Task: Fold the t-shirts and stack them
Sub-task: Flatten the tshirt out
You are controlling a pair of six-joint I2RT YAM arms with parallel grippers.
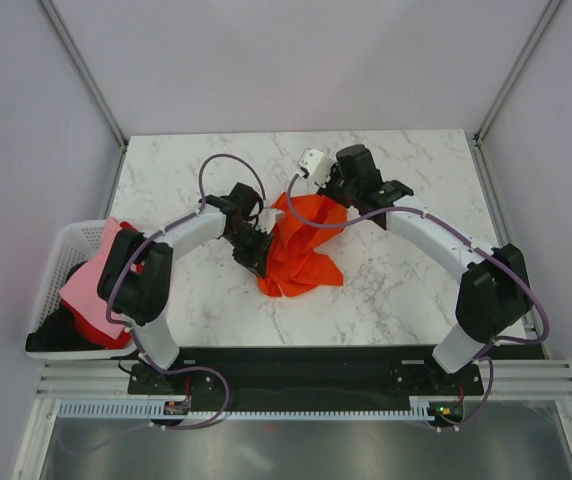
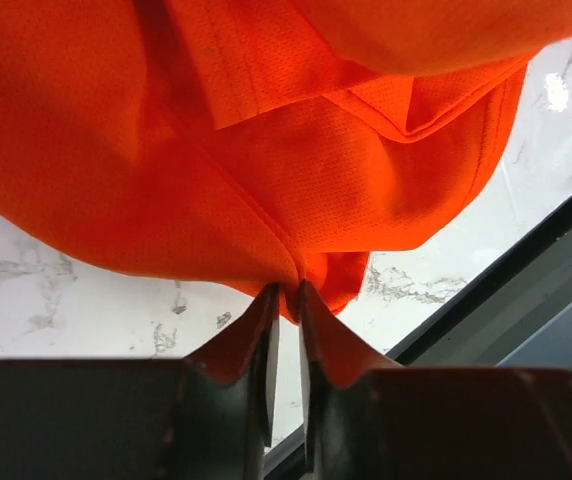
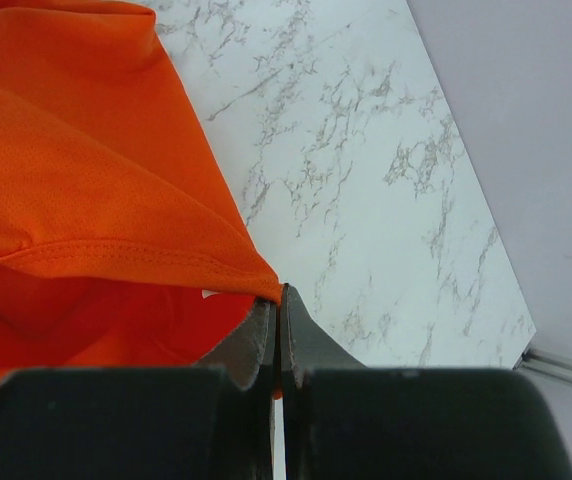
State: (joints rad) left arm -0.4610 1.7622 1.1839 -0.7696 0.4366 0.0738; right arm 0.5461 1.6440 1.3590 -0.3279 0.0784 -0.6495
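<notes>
Orange t-shirt (image 1: pixel 301 245) hangs bunched over the middle of the worktop (image 1: pixel 416 170), held up between the two arms, its lower folds trailing toward the near edge; whether they touch the marble cannot be told. Left tool (image 2: pixel 288 292) is pressed together on a fold at the shirt's edge, on the side facing the left edge of the worktop, and the cloth spreads up and away from its tips. Right tool (image 3: pixel 276 295) pinches a stitched hem at the shirt's upper end, toward the far edge, with the rest of the cloth to its left. A pink t-shirt (image 1: pixel 91 280), a red one (image 1: pixel 106 330) and a black one (image 1: pixel 51 338) lie heaped in the white basket (image 1: pixel 66 240) at the near left corner, well apart from both tools
</notes>
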